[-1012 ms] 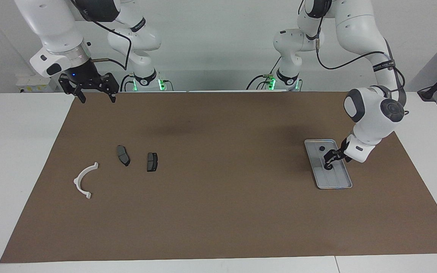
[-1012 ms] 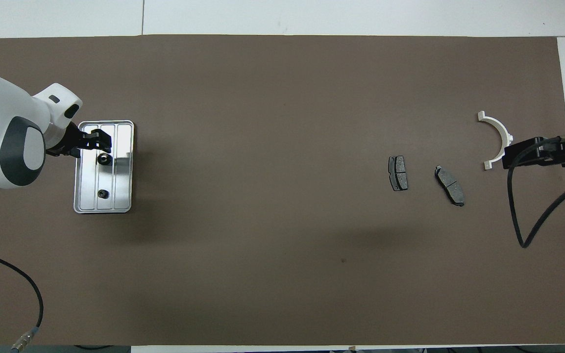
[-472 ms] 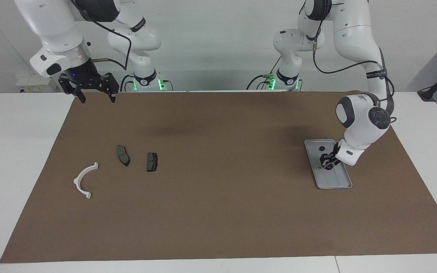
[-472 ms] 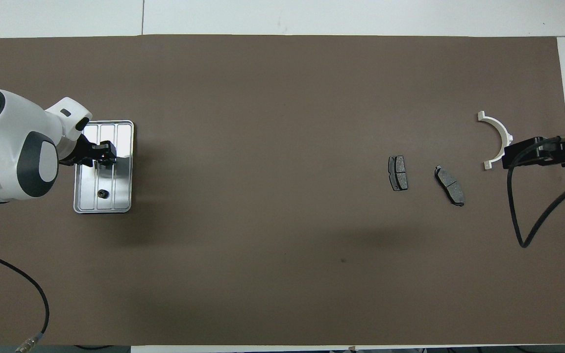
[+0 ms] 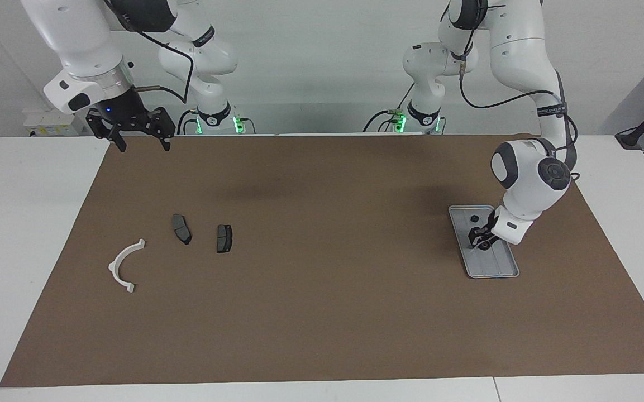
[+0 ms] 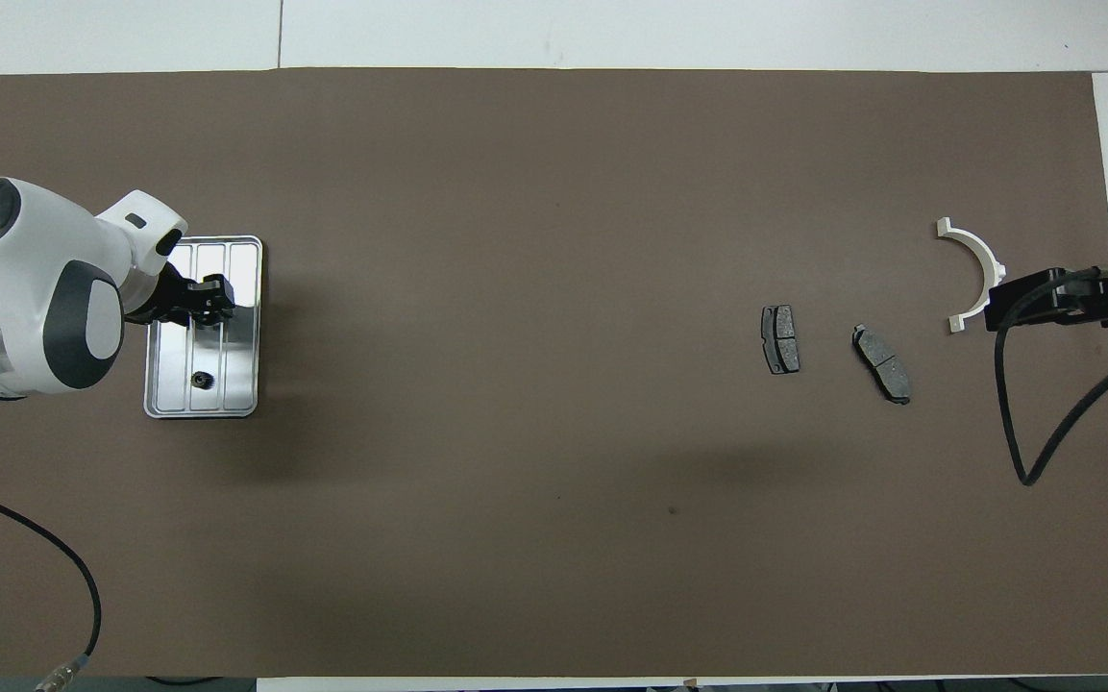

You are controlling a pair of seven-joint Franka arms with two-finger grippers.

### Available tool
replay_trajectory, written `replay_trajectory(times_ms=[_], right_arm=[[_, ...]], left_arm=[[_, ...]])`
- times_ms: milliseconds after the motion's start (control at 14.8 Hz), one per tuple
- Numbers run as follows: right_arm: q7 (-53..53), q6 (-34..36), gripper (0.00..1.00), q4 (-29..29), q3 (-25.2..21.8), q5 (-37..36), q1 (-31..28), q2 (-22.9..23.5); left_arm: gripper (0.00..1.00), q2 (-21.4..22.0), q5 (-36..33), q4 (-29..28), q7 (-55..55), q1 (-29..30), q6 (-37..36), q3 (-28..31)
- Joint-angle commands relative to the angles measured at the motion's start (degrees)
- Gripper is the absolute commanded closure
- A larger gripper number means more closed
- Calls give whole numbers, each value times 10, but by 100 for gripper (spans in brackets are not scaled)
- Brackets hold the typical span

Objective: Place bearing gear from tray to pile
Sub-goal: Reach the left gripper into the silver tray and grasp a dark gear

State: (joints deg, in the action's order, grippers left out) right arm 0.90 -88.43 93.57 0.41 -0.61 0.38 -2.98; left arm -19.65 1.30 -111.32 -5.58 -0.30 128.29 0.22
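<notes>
At the left arm's end of the surface (image 5: 31,223), on the brown mat (image 5: 322,312), is where the work is. The right arm is just waiting: right gripper (image 5: 139,137) hangs released, fingers apart, over the mat near its own end, about midway between the robots' edge and the facing edge.

The tray (image 5: 495,276) lies flat on the mat near the left arm's end, long side running from the robots' edge toward the facing edge. The left gripper (image 5: 481,241) is down inside it, about mid-length, and is still part open around one bearing gear (image 5: 484,245), closing on it. From the facing view, the dark round part sits right at the fingertips. I can't tell whether it has cleared the tray floor. A second gear (image 5: 473,218) lies loose in the tray's end nearer the robots, apart from the fingers.

The pile is well away at the right arm's end: white bracket (image 5: 113,267) closest to that end, then two brake pads (image 5: 181,228) (image 5: 224,238) beside it toward the middle.

My read for this step:
- Once the gear is gripped, lift straight up first. The ridged floor and raised rim could catch the gear if you drag it sideways.
- Clear the rim before you start the traverse. The tray is light and may shift if it gets nudged.
- The gear is small, so carry it slowly and don't tilt the wrist.
- Set it down next to the pads, not on top of them, and let go low.
</notes>
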Motion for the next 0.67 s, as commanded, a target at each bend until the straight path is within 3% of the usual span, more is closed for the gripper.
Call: replay_trajectory(times_ms=[0,607], right_arm=[[-16,0,0,7,3,12,-10,-5],[-13,-3,0,14,4,12,-6,-7]], left_arm=[[41,15,-1,-21,-8,-4,15,3],[46,14,-1,-28,-8,-4,32,4]])
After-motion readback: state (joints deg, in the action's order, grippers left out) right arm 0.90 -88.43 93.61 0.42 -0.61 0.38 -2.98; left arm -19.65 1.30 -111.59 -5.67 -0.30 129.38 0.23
